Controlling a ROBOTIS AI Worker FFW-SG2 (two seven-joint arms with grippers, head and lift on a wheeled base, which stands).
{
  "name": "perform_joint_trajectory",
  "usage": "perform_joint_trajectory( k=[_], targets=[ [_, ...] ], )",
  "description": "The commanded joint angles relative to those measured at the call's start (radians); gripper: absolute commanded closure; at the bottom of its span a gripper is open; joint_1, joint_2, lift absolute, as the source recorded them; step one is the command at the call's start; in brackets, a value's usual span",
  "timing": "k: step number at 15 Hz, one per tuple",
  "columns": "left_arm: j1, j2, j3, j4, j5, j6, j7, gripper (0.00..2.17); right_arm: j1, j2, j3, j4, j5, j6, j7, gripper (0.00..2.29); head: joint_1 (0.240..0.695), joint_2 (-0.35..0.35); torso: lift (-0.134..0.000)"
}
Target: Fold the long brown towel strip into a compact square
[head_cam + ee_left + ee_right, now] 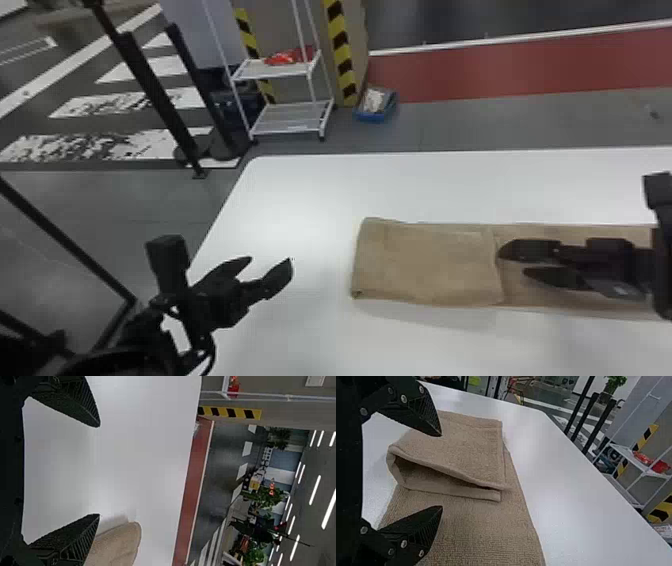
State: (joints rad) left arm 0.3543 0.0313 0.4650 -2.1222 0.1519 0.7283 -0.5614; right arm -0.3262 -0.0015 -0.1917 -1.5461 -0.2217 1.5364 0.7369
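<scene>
Take 12 o'clock as straight ahead of you across the white table, and you have the long brown towel strip lying at about 4 o'clock from the middle of the head view, running between 9 and 3 o'clock. Its 9 o'clock end is doubled back over the strip, and your right wrist view shows a dark gap between layers at the flap's edge. Your right gripper comes in from 3 o'clock, its tips pointing to 9, over the strip beside that edge. Its fingers stand wide apart with nothing pinched between them. Your left gripper comes in from 7 o'clock, tips toward 2, well apart from the towel's folded end on its 9 o'clock side. Your left wrist view shows those fingers spread wide too, with nothing in their grasp. Beyond the table, a white shelf cart stands at 11 o'clock with something red on its upper shelf, and a blue bin sits between 12 and 1.
</scene>
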Motion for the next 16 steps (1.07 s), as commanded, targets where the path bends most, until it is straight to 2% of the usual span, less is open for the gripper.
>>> perform_joint_trajectory(
  k=[1,7,10,11,12,15,16],
  targets=[
    [0.008,-0.001,0.001,0.001,0.000,-0.005,0.000,0.08,-0.019,0.002,0.000,0.023,0.009,0.003,-0.001,0.35,0.695,0.304,-0.125],
    [0.008,0.009,0.001,0.013,-0.002,-0.020,-0.008,0.08,-0.033,0.002,0.020,0.023,0.025,0.021,-0.011,0.64,0.695,0.307,-0.125],
    [0.006,0.010,0.001,0.018,-0.005,-0.020,-0.011,0.08,-0.047,0.002,0.026,0.023,0.051,0.036,-0.027,0.62,0.695,0.307,-0.125],
    [0.006,0.012,0.001,0.019,-0.005,-0.020,-0.011,0.08,-0.054,0.002,0.035,0.023,0.064,0.036,-0.037,0.49,0.695,0.306,-0.125],
    [0.005,0.013,0.003,0.022,-0.005,-0.020,-0.012,0.08,-0.063,0.002,0.040,0.024,0.076,0.036,-0.047,0.48,0.695,0.304,-0.125],
    [0.006,0.015,0.009,0.025,-0.005,-0.023,-0.017,0.08,-0.086,0.002,0.066,0.040,0.104,0.036,-0.057,0.49,0.695,0.297,-0.125],
    [0.009,0.013,0.011,0.025,-0.005,-0.023,-0.017,0.08,-0.091,0.002,0.072,0.049,0.110,0.036,-0.060,0.57,0.695,0.298,-0.125]
  ],
)
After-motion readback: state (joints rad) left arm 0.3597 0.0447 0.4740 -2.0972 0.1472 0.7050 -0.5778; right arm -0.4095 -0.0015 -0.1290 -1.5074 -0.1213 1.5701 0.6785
